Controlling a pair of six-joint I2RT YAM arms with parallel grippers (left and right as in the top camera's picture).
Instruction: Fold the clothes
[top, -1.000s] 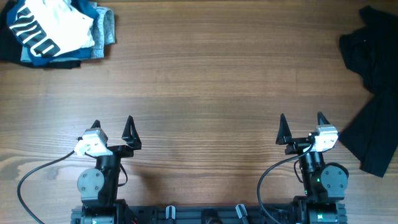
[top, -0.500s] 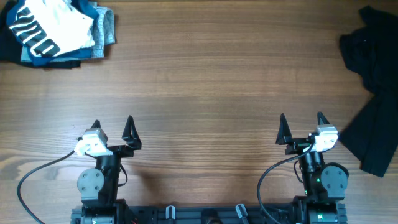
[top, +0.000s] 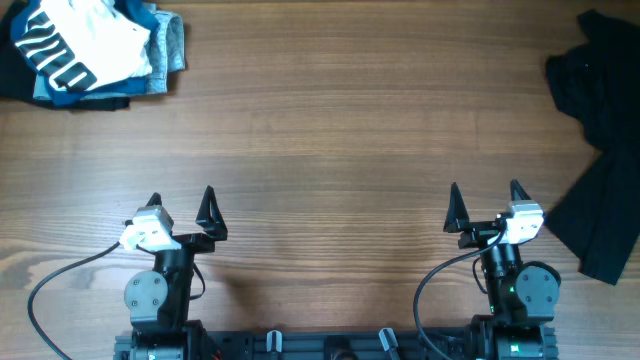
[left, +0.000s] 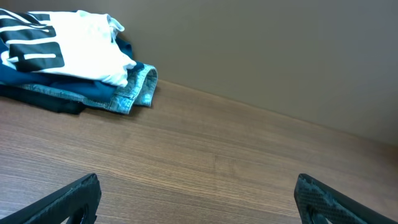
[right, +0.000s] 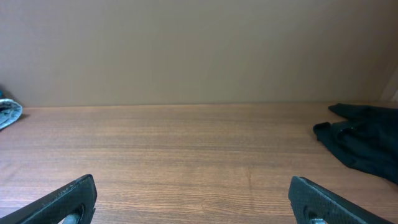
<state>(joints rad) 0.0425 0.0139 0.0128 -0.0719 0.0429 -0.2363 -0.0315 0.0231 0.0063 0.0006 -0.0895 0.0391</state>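
the black garment (top: 603, 190) is sprawled along the table (top: 330, 120) edge near the right gripper (top: 485, 187); the white T-shirt (top: 90, 45) is stacked on blue and grey clothes (top: 165, 45) far-left, well apart from the left gripper (top: 180, 195); both sets of fingers are spread wide, nothing held

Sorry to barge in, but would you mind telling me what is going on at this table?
Nothing is being handled at this moment. The left gripper and right gripper hover open and empty at the near edge of the table, apart from all the clothes. A white T-shirt tops a pile of blue and grey garments at the far left corner, and a black garment lies crumpled along the right edge. Folding has not begun.
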